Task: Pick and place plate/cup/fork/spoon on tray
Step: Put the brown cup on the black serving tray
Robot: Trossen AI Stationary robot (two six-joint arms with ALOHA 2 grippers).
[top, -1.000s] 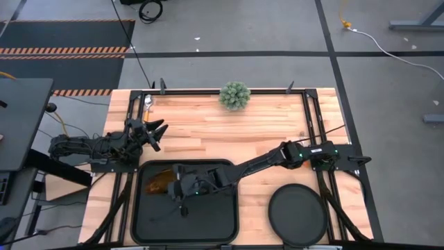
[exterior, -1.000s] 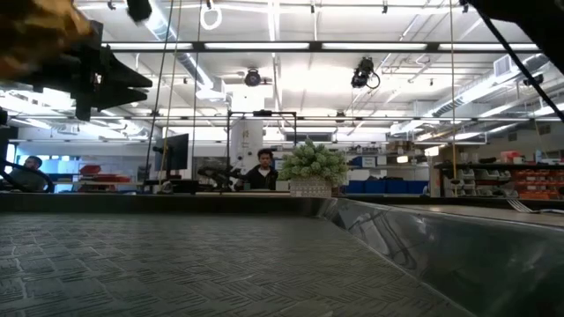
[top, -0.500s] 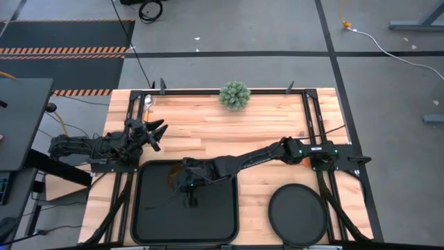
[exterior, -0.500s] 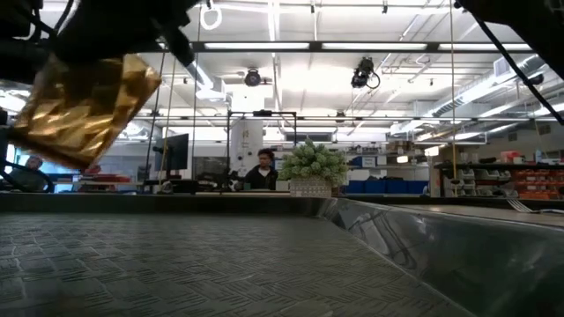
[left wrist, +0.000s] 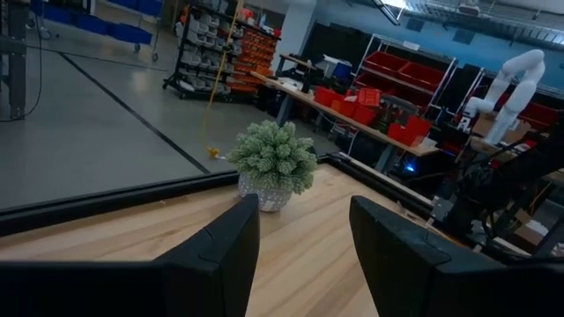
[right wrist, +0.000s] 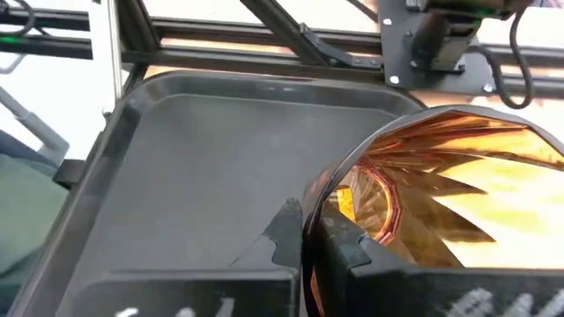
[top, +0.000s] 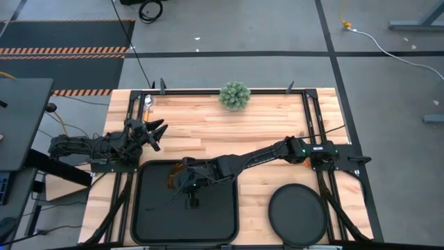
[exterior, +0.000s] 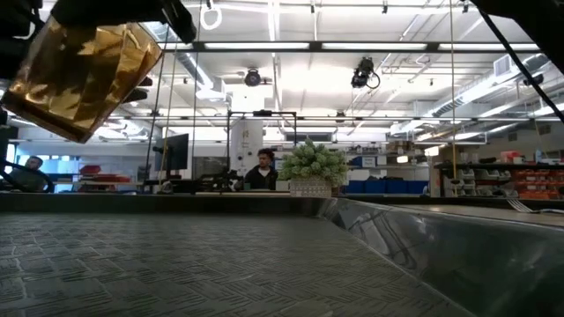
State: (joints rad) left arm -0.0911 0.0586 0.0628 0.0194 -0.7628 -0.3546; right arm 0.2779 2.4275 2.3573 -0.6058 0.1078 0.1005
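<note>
**Amber cup held above the tray**

High view: one black rectangular tray point(top: 146, 208) lies at the near left of the wooden table point(top: 229, 132), and one round black plate point(top: 297, 215) lies on the wood to its right, apart from it. The right gripper point(top: 182, 178) reaches across over the tray's far part, with a sliver of the amber cup point(top: 171, 178) showing beside it. The left gripper point(top: 156, 132) waits over the table's left edge, beyond the tray. One small potted plant point(top: 234, 96) stands at the far edge.

Low view: the cup point(exterior: 81, 75) hangs tilted, clear of the tray's ribbed floor point(exterior: 176, 264); it is translucent amber-brown with faceted walls. Two people sit in the room behind.

Left wrist view: the left fingers point(left wrist: 220, 255) stand apart around nothing.

Right wrist view: the right fingers point(right wrist: 291, 231) are clamped on the cup's rim point(right wrist: 423, 132), its fluted inside glowing orange, above the tray point(right wrist: 194, 141). No readable writing appears.
</note>
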